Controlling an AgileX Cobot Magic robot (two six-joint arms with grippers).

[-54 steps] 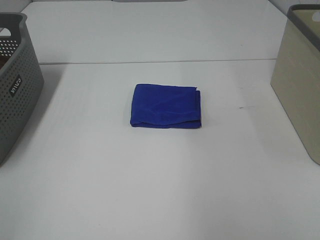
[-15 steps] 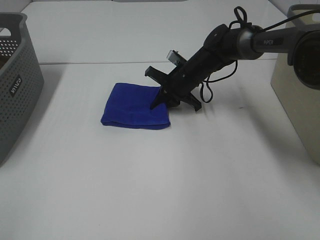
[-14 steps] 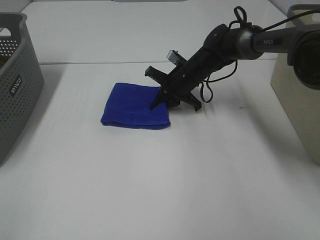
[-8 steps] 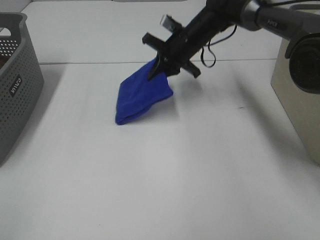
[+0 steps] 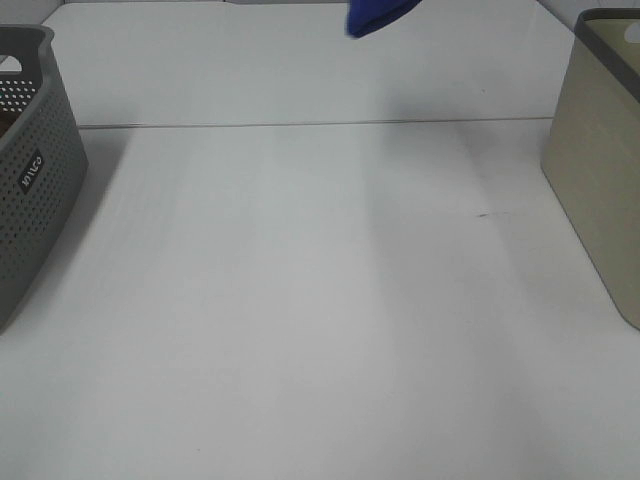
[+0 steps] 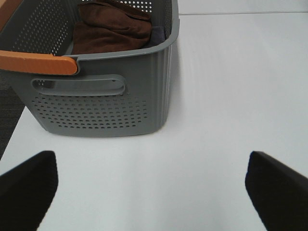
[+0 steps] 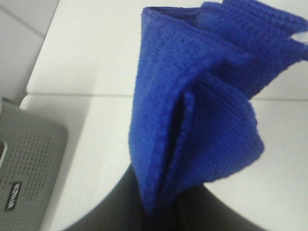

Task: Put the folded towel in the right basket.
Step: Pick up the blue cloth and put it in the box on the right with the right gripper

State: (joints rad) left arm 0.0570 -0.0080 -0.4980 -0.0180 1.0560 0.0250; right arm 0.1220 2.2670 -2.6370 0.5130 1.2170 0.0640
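Lifted off the table (image 5: 300,300), blue towel (image 5: 378,15) now hangs high.
Right jaws pinch its edge; left jaws stand spread.

Left gripper (image 6: 154,190) hovers over the table (image 6: 231,86), jaws wide apart, with only its two dark fingertips (image 6: 26,185) showing at the wrist view's corners; right gripper (image 7: 156,214) is pinched tight on the blue towel (image 7: 197,96), held up off the table, fingers mostly hidden behind cloth.

Bright, even light around me.
Soft shadow hugs the grey perforated plastic basket (image 5: 30,170); the folded blue cloth towel (image 7: 202,96) blurs at my wrist.
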